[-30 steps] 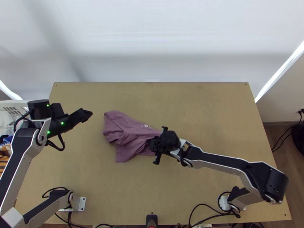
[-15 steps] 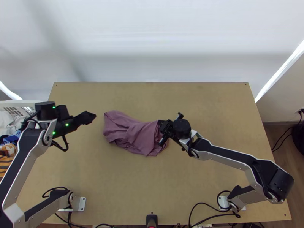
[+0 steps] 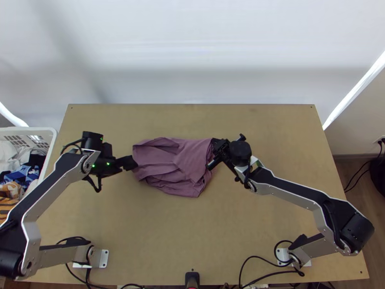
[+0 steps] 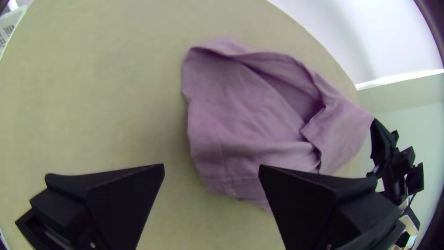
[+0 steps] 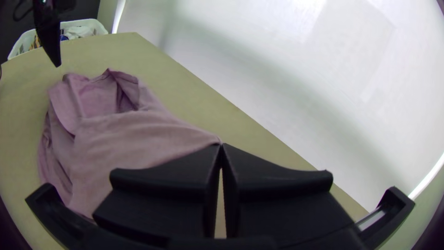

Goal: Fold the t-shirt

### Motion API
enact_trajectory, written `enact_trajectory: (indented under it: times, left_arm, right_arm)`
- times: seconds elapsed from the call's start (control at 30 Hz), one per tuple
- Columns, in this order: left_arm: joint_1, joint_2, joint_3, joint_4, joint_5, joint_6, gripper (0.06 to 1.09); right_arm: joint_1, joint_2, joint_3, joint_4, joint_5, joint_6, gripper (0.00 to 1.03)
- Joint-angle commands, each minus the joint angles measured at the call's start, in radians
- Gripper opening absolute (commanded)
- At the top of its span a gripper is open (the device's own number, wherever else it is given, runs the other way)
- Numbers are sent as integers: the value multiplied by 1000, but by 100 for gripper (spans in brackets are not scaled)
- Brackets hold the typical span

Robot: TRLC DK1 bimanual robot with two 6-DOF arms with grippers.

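T-shirt (image 3: pixel 190 159) mauve, creased, bunched, partly folded over.

The t-shirt (image 3: pixel 190 156) is mauve, the table (image 3: pixel 279 139) tan.

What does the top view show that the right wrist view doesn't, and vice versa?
Top view: the left arm's base and the right arm's base, on the table's near side.
Right wrist view: the right gripper's fingertips shut on a raised corner of the t-shirt.
Both: that bunched t-shirt, the left gripper, the table and the white clothes basket.
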Motion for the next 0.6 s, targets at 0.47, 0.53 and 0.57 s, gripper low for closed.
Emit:
enact_trajectory:
  times: [0.47,0.53,0.57]
  left_arm:
    - [-106,89,10,-66,-15,-3,96]
    - [-106,102,12,-62,-24,-6,94]
    - [-106,109,13,-60,-28,-6,94]
  right_arm:
    - [-21,-41,9,20,16,40,3]
    - [-21,-44,3,20,16,41,3]
    - [-21,-47,2,20,16,41,3]
